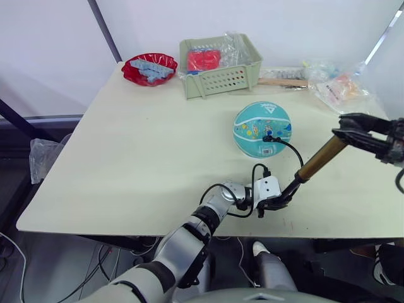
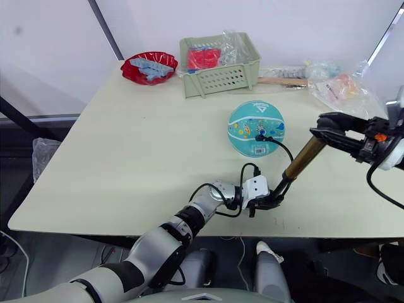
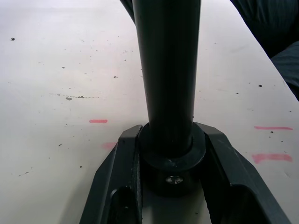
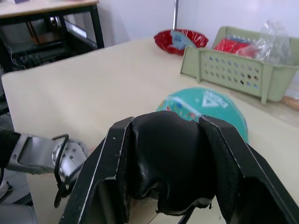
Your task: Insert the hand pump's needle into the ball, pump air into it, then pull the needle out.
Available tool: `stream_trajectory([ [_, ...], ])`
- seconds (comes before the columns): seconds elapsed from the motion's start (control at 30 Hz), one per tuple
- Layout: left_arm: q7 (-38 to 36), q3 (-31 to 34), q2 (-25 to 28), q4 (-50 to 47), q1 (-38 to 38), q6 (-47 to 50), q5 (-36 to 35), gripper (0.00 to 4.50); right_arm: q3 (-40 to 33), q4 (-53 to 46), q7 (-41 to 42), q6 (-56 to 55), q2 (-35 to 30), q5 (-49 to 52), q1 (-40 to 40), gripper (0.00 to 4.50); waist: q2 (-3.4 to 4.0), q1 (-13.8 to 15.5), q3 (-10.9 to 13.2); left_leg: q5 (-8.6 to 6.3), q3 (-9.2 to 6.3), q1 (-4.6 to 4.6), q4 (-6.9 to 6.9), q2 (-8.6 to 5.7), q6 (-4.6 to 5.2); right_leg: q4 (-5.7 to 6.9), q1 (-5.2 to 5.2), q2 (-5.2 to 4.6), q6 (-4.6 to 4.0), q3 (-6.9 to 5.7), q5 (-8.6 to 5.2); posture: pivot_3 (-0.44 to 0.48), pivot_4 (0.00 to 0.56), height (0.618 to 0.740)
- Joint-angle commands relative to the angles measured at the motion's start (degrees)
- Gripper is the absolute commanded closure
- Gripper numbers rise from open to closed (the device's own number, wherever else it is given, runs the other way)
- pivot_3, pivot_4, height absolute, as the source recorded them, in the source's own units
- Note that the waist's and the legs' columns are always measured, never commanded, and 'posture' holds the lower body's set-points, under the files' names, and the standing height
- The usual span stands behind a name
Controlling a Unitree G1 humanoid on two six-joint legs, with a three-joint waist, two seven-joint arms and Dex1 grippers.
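Observation:
The teal ball (image 1: pixel 262 129) rests on the table right of centre. The pump's thin black hose (image 1: pixel 291 149) curves from the ball's near side down to the pump's base; the needle is hidden where the hose meets the ball. The bronze hand pump (image 1: pixel 320 158) slants up to the right. My left gripper (image 1: pixel 278 201) is shut on the pump's black lower end cap (image 3: pixel 170 156) near the table's front edge. My right gripper (image 1: pixel 348 129) is shut on the black T-handle (image 4: pixel 168 158) at the pump's upper end.
A pale green basket (image 1: pixel 219 66) with red items and plastic stands at the back. A red bowl (image 1: pixel 150 68) sits left of it. Bagged items (image 1: pixel 338 88) and a wooden stick (image 1: pixel 282 81) lie at the back right. The table's front edge (image 1: pixel 189 235) runs close to my left gripper.

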Motion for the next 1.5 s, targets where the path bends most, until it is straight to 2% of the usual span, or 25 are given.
stream_trajectory([
  [0.03, 0.4, -2.1, 3.2, 6.1, 3.2, 3.9, 4.0, 3.31, -7.0, 0.5, -1.4, 0.6, -1.9, 3.6, -3.7, 2.82, -0.01, 0.0, 0.0, 0.00, -0.01, 0.00, 0.00, 0.00, 0.00, 0.00, 0.00, 0.00, -0.01, 0.00, -0.01, 0.000, 0.150, 0.737],
  [0.2, 0.6, -2.2, 2.9, 6.2, 3.2, 4.0, 4.0, 3.31, -5.3, -0.5, 0.2, 0.7, -2.0, 0.1, -0.8, 2.82, 0.00, 0.0, 0.0, 0.00, 0.00, -0.04, 0.00, 0.00, 0.00, 0.00, -0.03, -0.01, 0.00, 0.00, 0.00, 0.000, 0.150, 0.737],
  [0.33, 0.8, -2.2, 2.8, 6.3, 3.3, 4.0, 4.0, 3.31, -0.7, -1.9, 1.5, -2.4, -0.3, -6.0, 4.6, 2.82, -0.08, 0.0, 0.0, 0.00, -0.02, 0.02, 0.00, 0.01, 0.00, 0.00, 0.02, 0.02, 0.01, -0.01, 0.00, 0.000, 0.150, 0.737],
  [0.67, 1.3, -1.9, 3.3, 6.4, 3.3, 4.2, 4.0, 3.31, 9.7, -1.2, 0.9, -14.3, 6.9, -18.6, 14.2, 2.82, -0.86, -0.1, -0.7, -0.01, -0.08, 0.22, 0.00, 0.11, -0.02, 0.00, 0.19, 0.03, -0.19, -0.05, -0.13, 0.000, 0.150, 0.737],
  [1.07, 1.3, -1.9, 2.5, 6.2, 3.6, 4.2, 4.2, 3.31, 19.2, 3.5, -1.9, -23.3, 14.8, -28.2, 16.4, 2.82, -0.89, 0.0, -0.8, -0.01, -0.09, 0.23, 0.00, 0.10, -0.02, 0.00, 0.19, 0.02, -0.20, -0.05, -0.13, 0.000, 0.150, 0.737],
  [1.2, 1.4, -1.9, 2.5, 6.3, 3.6, 4.2, 4.2, 3.31, 19.3, 4.0, -2.4, -23.8, 15.9, -28.3, 16.7, 2.82, -0.86, 0.0, -0.8, -0.01, -0.08, 0.22, 0.00, 0.08, -0.02, 0.00, 0.19, 0.02, -0.20, -0.05, -0.13, 0.000, 0.150, 0.737],
  [1.5, 1.3, -2.0, 2.9, 6.6, 3.3, 4.0, 4.4, 3.31, 9.6, -0.1, -2.4, -17.2, 13.0, -17.5, 12.2, 2.82, -0.61, 0.0, -0.6, -0.01, -0.08, 0.19, 0.00, 0.07, -0.02, 0.00, 0.18, 0.02, -0.19, -0.06, -0.13, 0.000, 0.150, 0.737],
])
